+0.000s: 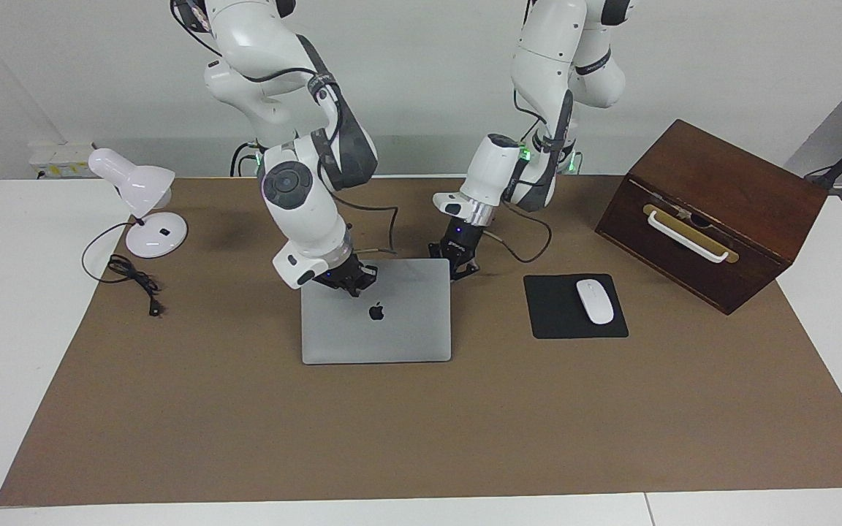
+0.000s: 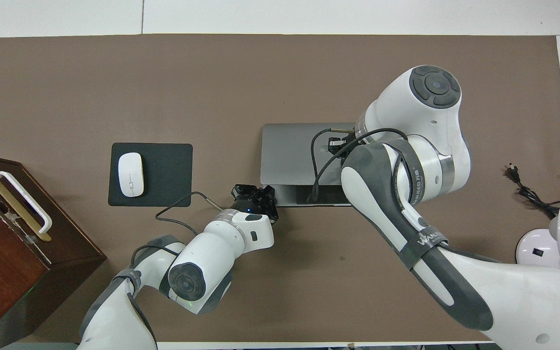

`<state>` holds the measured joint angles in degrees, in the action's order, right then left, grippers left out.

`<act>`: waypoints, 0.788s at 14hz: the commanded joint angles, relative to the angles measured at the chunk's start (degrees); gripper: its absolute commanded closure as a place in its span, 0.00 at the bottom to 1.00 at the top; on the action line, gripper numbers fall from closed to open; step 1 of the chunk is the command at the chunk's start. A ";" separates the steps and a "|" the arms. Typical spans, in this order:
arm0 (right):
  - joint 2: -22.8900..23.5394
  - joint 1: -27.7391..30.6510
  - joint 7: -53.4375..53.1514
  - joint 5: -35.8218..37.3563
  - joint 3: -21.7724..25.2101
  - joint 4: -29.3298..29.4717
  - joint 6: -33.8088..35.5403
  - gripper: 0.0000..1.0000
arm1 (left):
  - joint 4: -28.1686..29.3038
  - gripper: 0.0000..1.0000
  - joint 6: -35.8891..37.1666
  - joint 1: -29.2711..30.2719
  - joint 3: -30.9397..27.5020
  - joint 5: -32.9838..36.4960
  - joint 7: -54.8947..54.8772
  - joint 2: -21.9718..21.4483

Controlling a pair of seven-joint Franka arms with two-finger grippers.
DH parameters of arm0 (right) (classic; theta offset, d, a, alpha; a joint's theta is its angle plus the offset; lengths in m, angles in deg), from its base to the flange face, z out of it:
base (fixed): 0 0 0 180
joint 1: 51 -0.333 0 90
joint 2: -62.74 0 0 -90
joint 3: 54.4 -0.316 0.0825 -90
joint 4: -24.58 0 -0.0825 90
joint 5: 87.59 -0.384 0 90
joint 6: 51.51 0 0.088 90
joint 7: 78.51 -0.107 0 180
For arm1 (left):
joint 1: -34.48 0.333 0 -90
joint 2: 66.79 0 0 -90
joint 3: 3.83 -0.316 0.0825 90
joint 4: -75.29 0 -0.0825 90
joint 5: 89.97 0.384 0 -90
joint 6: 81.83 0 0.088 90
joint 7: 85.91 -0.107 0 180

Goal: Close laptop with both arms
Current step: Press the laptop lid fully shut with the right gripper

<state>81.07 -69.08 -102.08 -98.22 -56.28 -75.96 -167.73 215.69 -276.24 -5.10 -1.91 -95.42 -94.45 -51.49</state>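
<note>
The silver-grey laptop [image 1: 392, 329] sits mid-table on the brown mat, its lid with the dark apple logo tilted low over the base. In the overhead view the lid [image 2: 287, 153] covers most of the base, and only a strip with the trackpad [image 2: 321, 194] shows at the edge nearer the robots. My right gripper [image 1: 350, 281] [image 2: 333, 144] is shut and presses on the lid near its free edge. My left gripper [image 1: 463, 264] [image 2: 255, 195] is shut and low at the base's corner nearer the robots, toward the left arm's end.
A black mouse pad [image 1: 560, 321] with a white mouse [image 1: 594, 301] lies beside the laptop toward the left arm's end. A dark wooden box [image 1: 713, 212] with a white handle stands past it. A white desk lamp [image 1: 145, 212] and its cord [image 1: 132, 281] are at the right arm's end.
</note>
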 commanded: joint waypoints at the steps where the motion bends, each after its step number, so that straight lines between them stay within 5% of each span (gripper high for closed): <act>1: -1.54 0.15 2.04 -1.50 -0.23 -3.35 -2.69 1.00 | 5.24 1.00 1.31 -1.46 -1.04 -0.79 -1.31 1.40; 11: -1.10 0.06 2.22 -1.50 -0.23 -6.16 -6.82 1.00 | 6.03 1.00 1.31 -1.47 -1.04 -0.79 -1.40 1.40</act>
<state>81.07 -69.32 -102.08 -98.22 -56.28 -79.66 -172.24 216.42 -276.87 -5.13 -1.91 -95.42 -94.71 -51.78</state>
